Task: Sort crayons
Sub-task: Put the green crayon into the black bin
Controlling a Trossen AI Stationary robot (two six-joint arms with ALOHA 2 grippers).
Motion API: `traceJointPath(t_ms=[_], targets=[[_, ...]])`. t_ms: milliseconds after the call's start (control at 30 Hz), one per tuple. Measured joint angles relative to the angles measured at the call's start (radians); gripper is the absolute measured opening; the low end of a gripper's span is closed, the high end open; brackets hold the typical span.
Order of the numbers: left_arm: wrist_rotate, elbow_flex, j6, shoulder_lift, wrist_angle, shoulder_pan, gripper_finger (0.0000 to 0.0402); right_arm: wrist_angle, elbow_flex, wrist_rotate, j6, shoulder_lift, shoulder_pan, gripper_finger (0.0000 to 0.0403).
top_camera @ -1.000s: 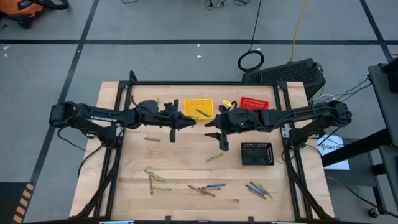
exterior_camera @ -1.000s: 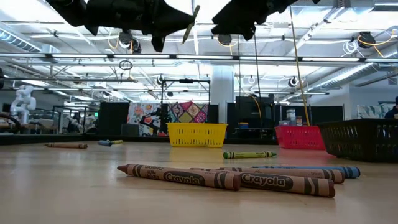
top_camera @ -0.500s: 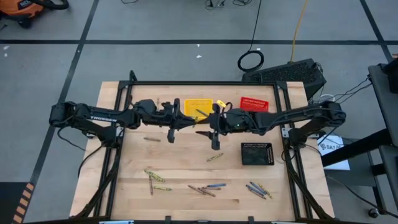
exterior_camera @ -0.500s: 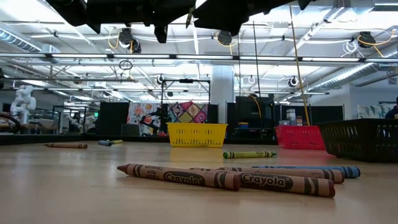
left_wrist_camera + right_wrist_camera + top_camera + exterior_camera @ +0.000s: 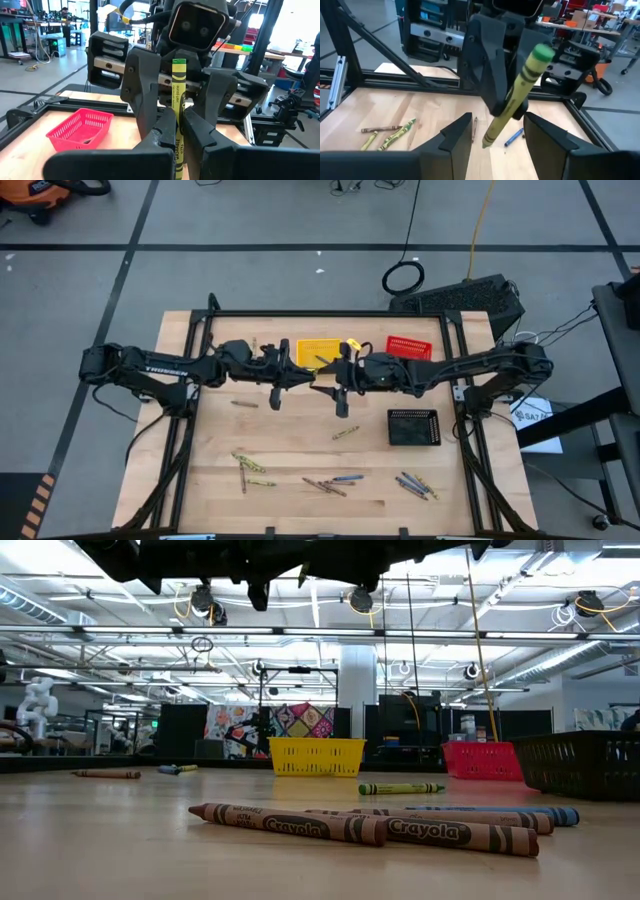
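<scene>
I am seeing the left gripper pinching an upright yellow-green crayon above mid-table, beside the yellow basket. The right gripper is facing it, fingers spread wide around the crayon, not gripping. Other crayons are lying along the table's near edge.

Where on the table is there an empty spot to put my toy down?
Bare wood lies between the lone brown crayon and the crayons along the near edge. There is more left of the yellow basket. The middle is crowded: both hands meet there.
</scene>
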Motion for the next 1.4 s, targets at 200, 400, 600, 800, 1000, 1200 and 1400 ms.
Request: traceJointPath(t_ms=[200,400,600,800,1000,1200,1400], targets=[[0.0,0.0,0.0,0.0,-0.001,0.0,0.0008,0.028,0.0,0.001,-0.004,0.024,0.0,0.0151],[0.0,0.0,0.0,0.0,-0.004,0.0,0.0008,0.055,0.0,0.003,-0.019,0.022,-0.001,0.0118],[-0.001,0.0,0.006,0.0,-0.004,0.0,0.0008,0.04,0.0,0.003,-0.014,0.022,-0.006,0.0087],[-0.006,0.0,0.01,0.0,-0.002,0.0,0.0008,0.035,0.0,0.001,0.002,0.022,-0.013,0.0032],[-0.006,0.0,0.013,0.0,-0.002,0.0,0.0008,0.036,0.0,0.001,0.016,0.022,-0.014,0.0009],[-0.005,0.0,0.029,0.0,-0.018,0.0,0.0009,0.007,0.0,0.0,0.053,0.022,-0.012,0.0004],[-0.005,0.0,0.054,0.001,-0.044,0.0,0.0032,-0.036,0.0,0.0,0.05,0.022,-0.007,0.0003]])
